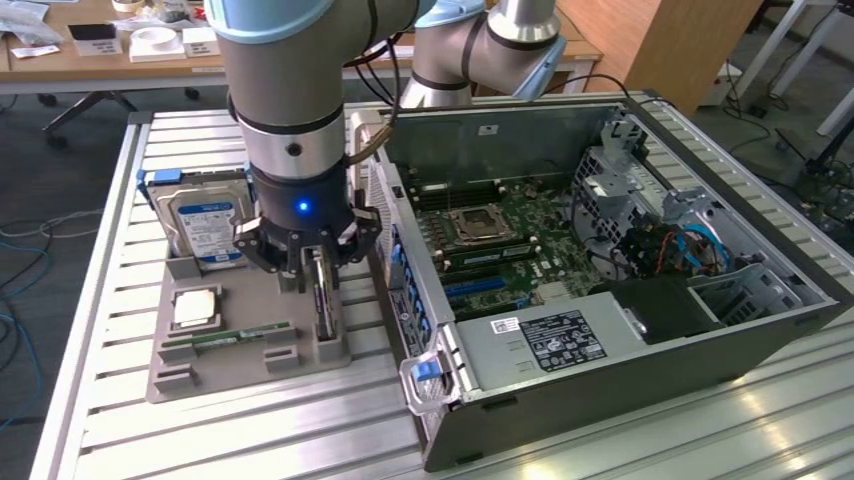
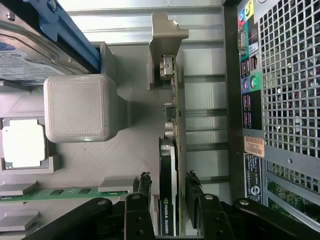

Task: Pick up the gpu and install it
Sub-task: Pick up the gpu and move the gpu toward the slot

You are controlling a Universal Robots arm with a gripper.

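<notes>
Black-shrouded gpu point(image 2: 169, 160) stands on edge between the gripper's point(image 2: 168, 177) part-open jaws, which should close squarely on both faces.

A slatted metal table point(image 1: 200, 440) carries a grey moulded tray point(image 1: 200, 378) and, to the exterior view's right, an open computer case point(image 1: 641, 375) lying on its side. At the tray's far end a silver hard drive point(image 1: 203, 222) with a blue label stands upright. Nearer, a square processor point(image 1: 195, 308) lies flat in a pocket, with a slim green memory stick point(image 1: 227, 338) just beside it. Inside the case are a green motherboard point(image 1: 534, 255), blue cables point(image 1: 694, 245) and a white-labelled power supply point(image 1: 561, 340).
</notes>
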